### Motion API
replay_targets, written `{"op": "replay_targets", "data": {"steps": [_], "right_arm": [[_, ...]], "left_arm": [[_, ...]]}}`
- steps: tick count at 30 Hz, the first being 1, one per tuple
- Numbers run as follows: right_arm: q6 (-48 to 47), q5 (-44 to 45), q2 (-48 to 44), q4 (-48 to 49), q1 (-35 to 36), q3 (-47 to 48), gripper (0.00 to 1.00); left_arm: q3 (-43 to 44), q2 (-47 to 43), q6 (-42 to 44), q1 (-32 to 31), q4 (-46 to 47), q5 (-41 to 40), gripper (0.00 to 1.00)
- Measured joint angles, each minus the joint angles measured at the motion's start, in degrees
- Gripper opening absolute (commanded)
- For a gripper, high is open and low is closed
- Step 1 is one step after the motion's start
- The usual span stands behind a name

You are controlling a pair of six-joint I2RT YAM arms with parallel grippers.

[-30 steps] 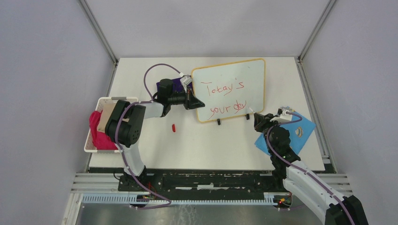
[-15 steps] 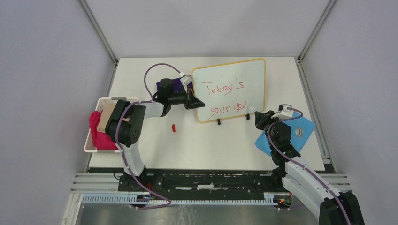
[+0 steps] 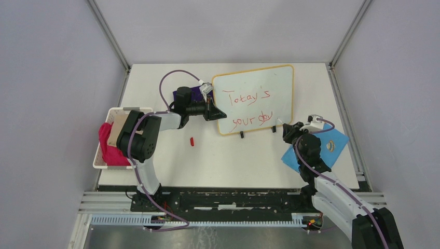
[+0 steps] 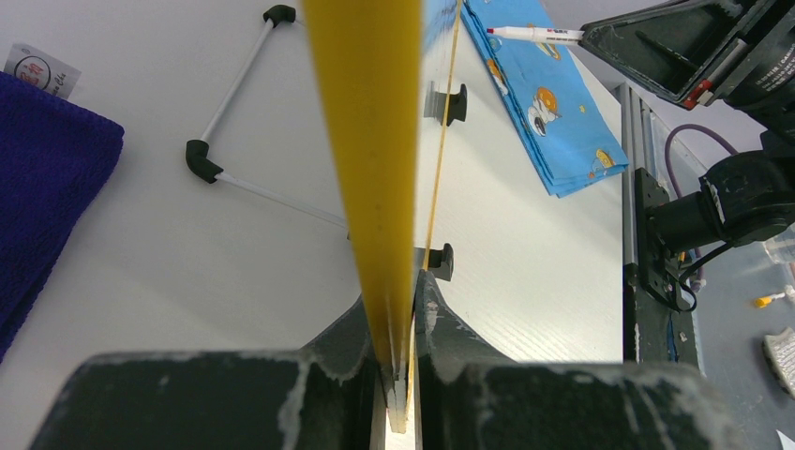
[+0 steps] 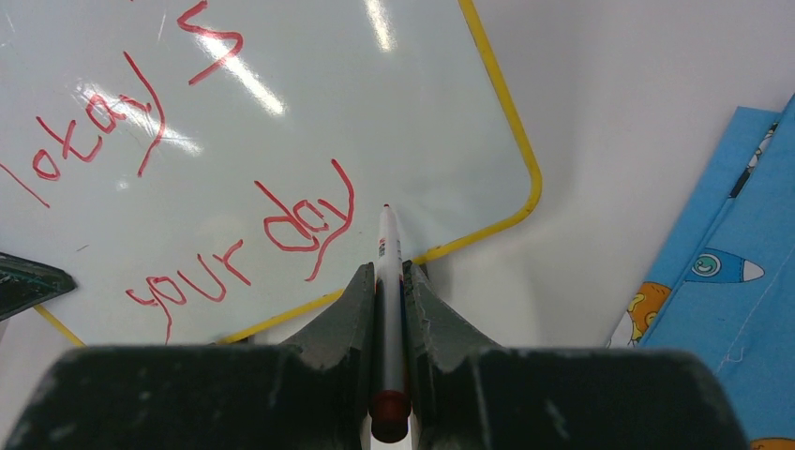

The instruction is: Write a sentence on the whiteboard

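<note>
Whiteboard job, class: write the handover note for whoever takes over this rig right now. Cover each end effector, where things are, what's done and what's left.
Left end effector: shut on the whiteboard at its left edge, steadying it.
Right end effector: shut on the marker, with its tip near the board's lower right corner, just past "day". Contact is unclear.
Done: the sentence, two red lines reading roughly "Totay's your day".
Left: probably pull the marker away, then let go of the board.

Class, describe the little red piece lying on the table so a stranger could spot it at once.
Find the whiteboard standing on the white table. Just off its near left corner, toward the white basket, lies a small red piece. Unlike the board's red writing, it lies loose and alone.
</note>
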Motion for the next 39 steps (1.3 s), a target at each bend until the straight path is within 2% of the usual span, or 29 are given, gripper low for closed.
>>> {"op": "replay_targets", "data": {"steps": [39], "right_arm": [[0.9,-1.5,10.4,7.7,-2.6,0.6,0.00]], "left_arm": [[0.8,0.2,0.4,-0.1,-1.3,0.0,0.02]]}}
